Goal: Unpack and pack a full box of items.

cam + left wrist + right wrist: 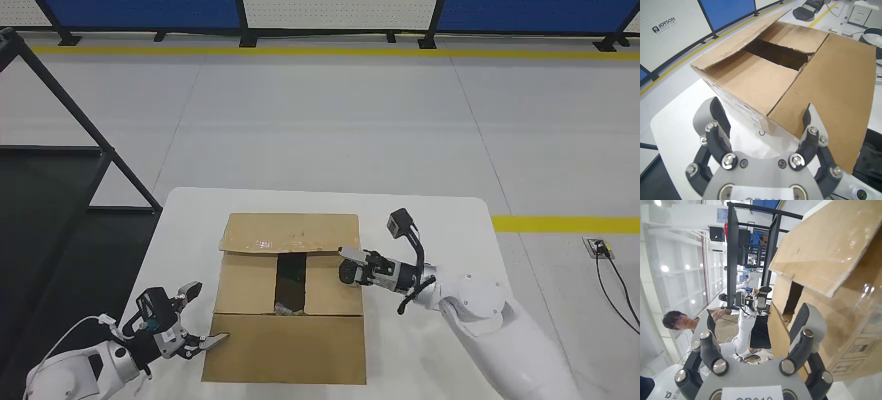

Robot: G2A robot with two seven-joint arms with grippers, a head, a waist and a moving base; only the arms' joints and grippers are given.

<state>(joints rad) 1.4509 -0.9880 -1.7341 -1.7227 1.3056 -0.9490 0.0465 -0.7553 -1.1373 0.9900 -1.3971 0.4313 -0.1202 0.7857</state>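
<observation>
Item: one corrugated cardboard box (248, 290), brown, standing at the middle of the white worktop (430, 220). Condition: partly opened. The far flap (290, 232) is lifted and tilts up. The near flap (285, 350) is folded outward and overhangs the near side. The two inner flaps lie down flat, with a dark gap (291, 282) between them, and what lies inside cannot be made out. The flap edges are ragged and torn along the corrugation. Attending equipment: the left hand (762, 101) sits low at the near-left corner of the box, its fingers spread wide and empty, just clear of the cardboard. The right hand (350, 267) is at the right edge of the box top, by the right inner flap. It too is wide open and grips nothing. One of its fingers overlaps the flap, but whether it touches cannot be told. Handling notes, by judgement: the board looks stiff yet hinges readily at its creases, and it is dry rather than slippery. Each flap should be light, but a full box is probably heavy and should not be lifted by its flaps. The best hold looks like a pinch on a flap's free edge near its middle, away from the torn corners, which may rip further.
</observation>
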